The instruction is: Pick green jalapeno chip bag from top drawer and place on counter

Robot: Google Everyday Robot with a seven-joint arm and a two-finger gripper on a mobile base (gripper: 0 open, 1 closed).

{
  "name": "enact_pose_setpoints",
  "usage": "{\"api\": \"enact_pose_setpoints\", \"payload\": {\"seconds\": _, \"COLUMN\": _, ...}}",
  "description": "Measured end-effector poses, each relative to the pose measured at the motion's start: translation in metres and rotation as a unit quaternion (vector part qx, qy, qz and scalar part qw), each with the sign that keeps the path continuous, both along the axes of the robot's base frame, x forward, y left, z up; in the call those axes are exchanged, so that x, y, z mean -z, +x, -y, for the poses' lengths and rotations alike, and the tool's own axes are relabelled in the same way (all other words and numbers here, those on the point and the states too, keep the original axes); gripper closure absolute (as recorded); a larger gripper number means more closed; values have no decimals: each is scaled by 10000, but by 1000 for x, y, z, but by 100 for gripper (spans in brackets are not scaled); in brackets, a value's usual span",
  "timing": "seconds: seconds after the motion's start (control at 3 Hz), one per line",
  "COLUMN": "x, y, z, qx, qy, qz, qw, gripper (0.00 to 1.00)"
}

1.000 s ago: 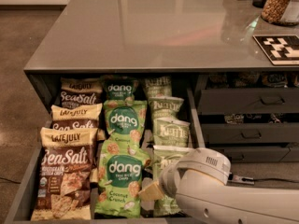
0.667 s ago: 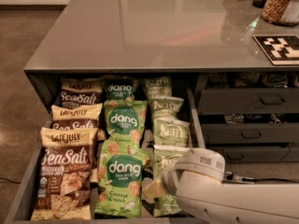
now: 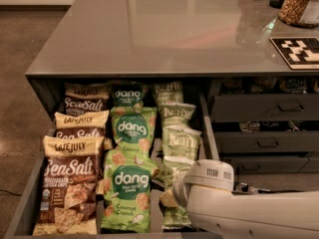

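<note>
The gripper (image 3: 171,197) is low in the top drawer (image 3: 206,128), at the front end of the right row of bags. The white arm (image 3: 249,210) behind it covers it, so I cannot tell if it is wide or narrow. It is at the green jalapeno chip bag (image 3: 173,169), the front bag of this row, and the arm hides the middle of that bag.

The drawer's right wall is just beside the gripper on one side, and the front dang bag (image 3: 127,193) is just beside it on the other. Above is open room. Farther back, the thin front edge of the counter (image 3: 149,29) hangs over the rear bags and puts them in shadow.

I count four pale Kettle bags in the right row, three dang bags in the middle row, and three Late July Sea Salt bags (image 3: 67,183) in the left row.

Right of the open drawer are three narrow drawers with handles (image 3: 266,143).

The counter has a wide bare surface at left and centre. On its right part lie one black-and-white marker tile (image 3: 296,51) and one jar (image 3: 299,4).
</note>
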State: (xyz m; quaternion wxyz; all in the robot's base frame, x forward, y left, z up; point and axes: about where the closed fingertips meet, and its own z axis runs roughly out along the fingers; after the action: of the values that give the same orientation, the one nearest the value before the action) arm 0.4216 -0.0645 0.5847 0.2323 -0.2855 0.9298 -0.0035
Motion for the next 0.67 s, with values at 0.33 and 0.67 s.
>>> {"api": "enact_pose_setpoints", "payload": {"seconds": 0.33, "x": -1, "y": 0, "z": 0, "qx": 0, "qy": 0, "qz": 0, "qw": 10000, "gripper": 66}}
{"api": "enact_pose_setpoints", "payload": {"seconds": 0.67, "x": -6, "y": 0, "z": 0, "qx": 0, "qy": 0, "qz": 0, "qw": 10000, "gripper": 88}}
